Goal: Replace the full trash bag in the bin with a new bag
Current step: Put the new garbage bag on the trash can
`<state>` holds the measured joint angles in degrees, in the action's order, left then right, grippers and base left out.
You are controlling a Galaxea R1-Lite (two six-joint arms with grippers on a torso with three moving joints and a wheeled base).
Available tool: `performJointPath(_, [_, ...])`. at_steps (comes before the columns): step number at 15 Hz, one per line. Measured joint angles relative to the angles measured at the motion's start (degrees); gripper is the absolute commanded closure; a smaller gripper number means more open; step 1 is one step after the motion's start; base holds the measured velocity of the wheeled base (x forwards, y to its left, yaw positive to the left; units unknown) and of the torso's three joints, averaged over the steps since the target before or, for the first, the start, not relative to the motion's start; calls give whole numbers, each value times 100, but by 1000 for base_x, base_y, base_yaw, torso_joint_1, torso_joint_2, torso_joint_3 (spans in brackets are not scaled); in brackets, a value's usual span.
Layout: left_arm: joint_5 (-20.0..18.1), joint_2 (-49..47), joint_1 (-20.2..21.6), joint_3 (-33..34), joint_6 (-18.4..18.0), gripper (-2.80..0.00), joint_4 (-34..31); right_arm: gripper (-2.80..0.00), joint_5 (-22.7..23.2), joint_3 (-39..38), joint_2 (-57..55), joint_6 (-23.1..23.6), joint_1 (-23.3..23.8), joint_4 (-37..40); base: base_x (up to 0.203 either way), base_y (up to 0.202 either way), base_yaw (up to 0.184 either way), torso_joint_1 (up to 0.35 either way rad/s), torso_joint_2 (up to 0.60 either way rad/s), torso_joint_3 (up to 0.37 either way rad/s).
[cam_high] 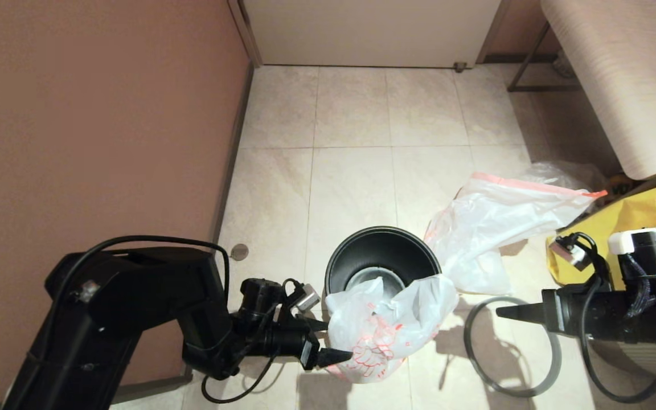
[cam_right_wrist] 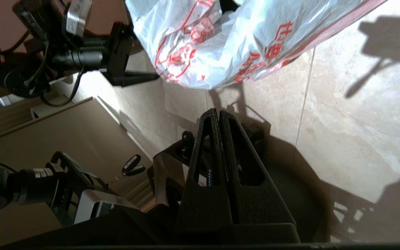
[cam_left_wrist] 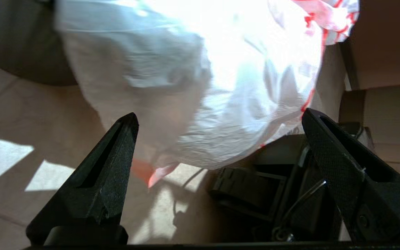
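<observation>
Head view: left gripper [cam_high: 328,341] wide open, empty, beside printed translucent white plastic bag [cam_high: 388,330] draped over round black plastic bin [cam_high: 382,253] rim. Fitting step; next, regrasp hem. Right gripper [cam_high: 501,311] shut, idle.

Black bin [cam_high: 382,259] with grey bottom, on pale beige marbled floor tiles [cam_high: 351,108]. Draped over bin's near edge, translucent white bag [cam_high: 388,327] printed with red cartoon and red lettering. Beyond, second translucent white bag [cam_high: 499,219] with orange-red hem. Bright yellow tote [cam_high: 655,213] at right. Reddish-brown wall [cam_high: 89,114] at left. Black grippers [cam_high: 322,340], [cam_high: 501,312].
</observation>
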<state>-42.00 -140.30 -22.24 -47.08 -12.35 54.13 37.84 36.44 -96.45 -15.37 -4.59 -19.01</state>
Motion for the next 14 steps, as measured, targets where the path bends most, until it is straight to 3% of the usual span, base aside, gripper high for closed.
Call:
performJointPath(4, [-1,-7,-79,-26,2,-280,12,0,11,-105,-182,0,71,-305,0,0,0,0,0,0])
performJointPath(5, [-1,-9,-85,-33,1,0,22,0,11,-119,-205,1,76,-311,0,0,0,0,0,0])
performJointPath(14, [-132,39,-54,161,-21,0,86,0,20,-129,-315,0,161,-314,0,0,0,0,0,0])
